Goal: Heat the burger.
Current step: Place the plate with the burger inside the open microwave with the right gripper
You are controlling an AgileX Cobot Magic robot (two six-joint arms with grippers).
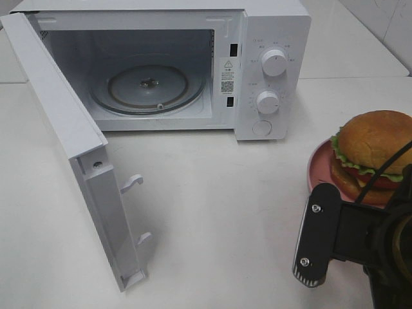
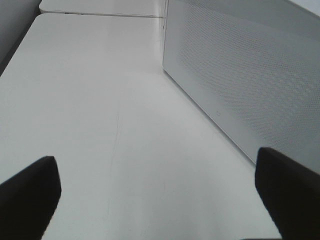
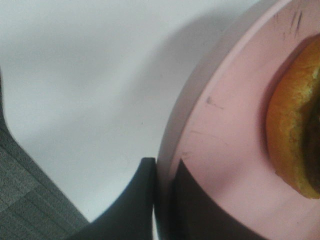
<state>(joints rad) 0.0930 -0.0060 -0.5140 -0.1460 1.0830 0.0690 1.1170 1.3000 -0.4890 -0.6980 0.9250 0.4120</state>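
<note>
The burger (image 1: 373,151) sits on the pink plate (image 1: 320,168) at the right side of the table (image 1: 225,212), well apart from the microwave (image 1: 270,71) and not yet inside it. The right gripper (image 3: 165,167) has its jaws closed on the plate's near rim, one finger over the lip and one under it, just beside the bun without touching it. Whether the plate is clear of the table I cannot tell. I'd say the step in hand is carrying plate and burger to the oven. The door (image 1: 71,148) stands wide open and the glass turntable (image 1: 148,87) is bare, so the way in looks ready. The next move calls for a level sweep leftward and forward through the opening, keeping the plate flat so the burger does not slide, and clearing the cavity's lower edge. The right arm reaches steeply down from the near side, wrist well above the plate. The left gripper (image 2: 155,165) hovers over bare table beside the door, jaws spread wide and holding nothing.
</note>
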